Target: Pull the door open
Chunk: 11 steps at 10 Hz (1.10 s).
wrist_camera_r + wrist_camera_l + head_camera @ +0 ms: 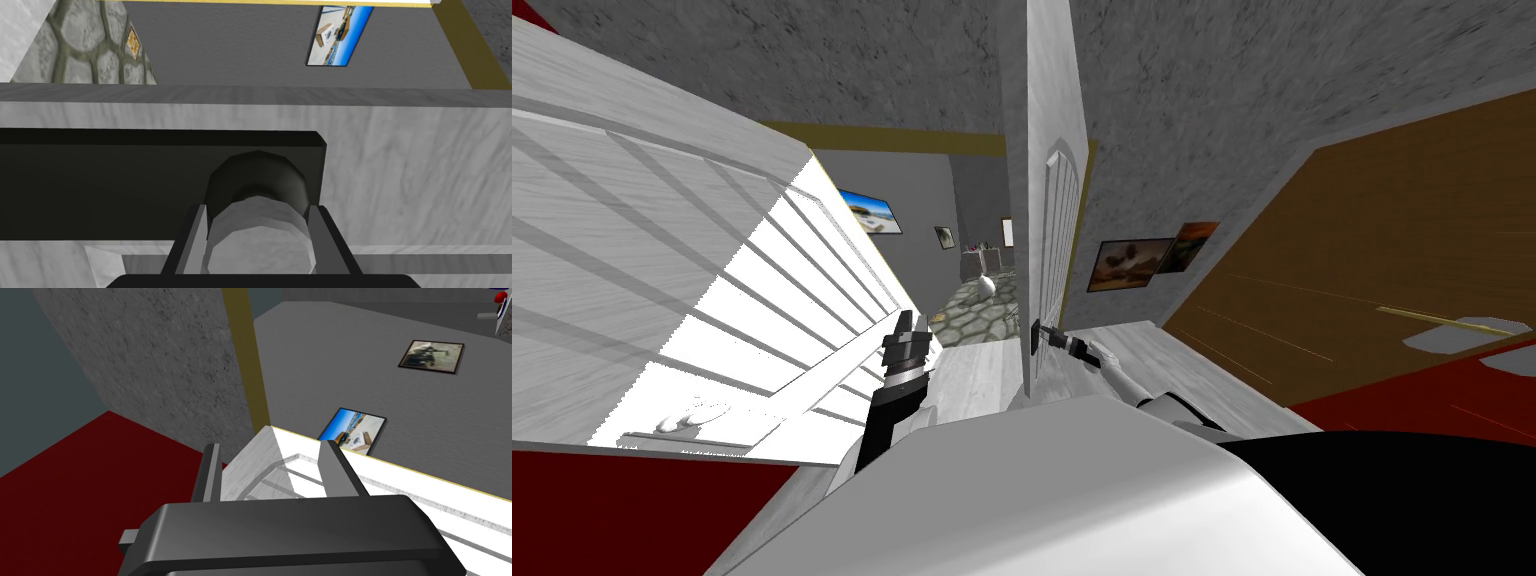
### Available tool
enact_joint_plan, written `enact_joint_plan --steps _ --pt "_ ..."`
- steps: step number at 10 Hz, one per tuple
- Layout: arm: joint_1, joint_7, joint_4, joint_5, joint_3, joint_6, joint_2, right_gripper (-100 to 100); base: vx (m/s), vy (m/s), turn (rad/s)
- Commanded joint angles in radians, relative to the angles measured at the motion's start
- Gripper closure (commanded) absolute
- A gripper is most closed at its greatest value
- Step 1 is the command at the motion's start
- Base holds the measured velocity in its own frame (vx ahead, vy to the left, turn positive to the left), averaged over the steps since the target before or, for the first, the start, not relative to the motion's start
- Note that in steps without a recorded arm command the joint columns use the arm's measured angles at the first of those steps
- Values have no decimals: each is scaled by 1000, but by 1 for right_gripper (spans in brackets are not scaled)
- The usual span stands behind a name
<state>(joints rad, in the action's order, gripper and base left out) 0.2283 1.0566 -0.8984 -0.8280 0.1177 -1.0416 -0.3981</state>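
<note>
Now | right tool (256, 212) clamps round grey knob (260, 247) | door (400, 165) white, seemingly wood-grained

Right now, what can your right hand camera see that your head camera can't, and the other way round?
From the right wrist: the grip up close. My right gripper has its fingers pressing both sides of the light grey knob, which sticks out of a dark plate.
From the head: my left gripper, open, beside a white slatted panel, a white vase in the room beyond, and two brownish pictures on the wall.
In both: the white door, my right gripper at it, the blue picture and the stone-patterned floor.
</note>
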Motion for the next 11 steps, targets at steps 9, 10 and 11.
enact_joint_plan --steps 9,10,11 --pt "70 -9 115 -34 27 -182 -19 100 8 -30 -44" --pt "76 -9 125 -36 30 -196 -21 100 2 -83 -42" --pt "81 -10 135 -39 32 -211 -23 100 3 -78 -43"
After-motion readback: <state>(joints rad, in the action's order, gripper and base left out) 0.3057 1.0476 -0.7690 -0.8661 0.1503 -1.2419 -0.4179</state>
